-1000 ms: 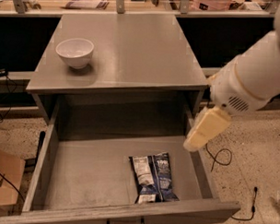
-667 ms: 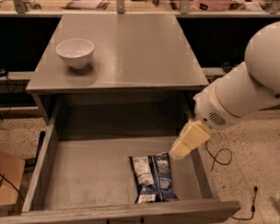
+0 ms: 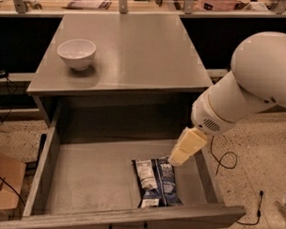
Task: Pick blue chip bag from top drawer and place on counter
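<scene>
The blue chip bag [image 3: 158, 182] lies flat on the floor of the open top drawer [image 3: 84, 180], near its front right corner. My gripper [image 3: 181, 153] hangs on the white arm inside the drawer, just above and to the right of the bag's far end. Its pale fingers point down toward the bag. The grey counter [image 3: 136, 50] lies above and behind the drawer.
A white bowl [image 3: 77, 53] stands on the counter's left side. A tan shelf [image 3: 137, 7] with metal posts and clutter runs behind the counter. A cardboard box [image 3: 4, 182] sits on the floor at the left. Black cables [image 3: 226, 161] lie on the floor at the right.
The arm has swung left and down. The gripper moved from beside the drawer's right wall into the drawer, close over the bag's far end. The bag has not moved.
</scene>
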Controlling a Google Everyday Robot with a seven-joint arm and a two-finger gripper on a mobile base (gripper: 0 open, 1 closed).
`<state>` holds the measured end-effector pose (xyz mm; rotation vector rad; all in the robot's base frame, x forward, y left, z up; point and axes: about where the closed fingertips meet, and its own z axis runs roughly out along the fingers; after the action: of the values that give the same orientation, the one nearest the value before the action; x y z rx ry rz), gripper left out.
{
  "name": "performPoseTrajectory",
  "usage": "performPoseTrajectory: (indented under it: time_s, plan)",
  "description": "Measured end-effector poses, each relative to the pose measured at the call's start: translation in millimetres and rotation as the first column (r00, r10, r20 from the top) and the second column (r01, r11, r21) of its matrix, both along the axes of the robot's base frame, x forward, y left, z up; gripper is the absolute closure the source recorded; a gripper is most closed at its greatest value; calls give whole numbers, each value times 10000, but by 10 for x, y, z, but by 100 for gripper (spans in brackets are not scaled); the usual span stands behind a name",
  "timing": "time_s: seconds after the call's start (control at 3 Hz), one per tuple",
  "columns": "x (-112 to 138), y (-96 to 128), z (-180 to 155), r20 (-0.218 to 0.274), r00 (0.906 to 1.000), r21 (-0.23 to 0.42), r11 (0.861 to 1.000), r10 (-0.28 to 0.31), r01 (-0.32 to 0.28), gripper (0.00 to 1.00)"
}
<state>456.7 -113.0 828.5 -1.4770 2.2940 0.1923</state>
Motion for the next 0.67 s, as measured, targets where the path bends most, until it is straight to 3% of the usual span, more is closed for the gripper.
performPoseTrajectory:
  time_s: [0.33,0.67]
  plan:
    - [-23,99,-455,-778,9967,-211,9995,-238,222,0]
    - [-150,147,-1040,-1872,9799,-430,9971,-696,626,0]
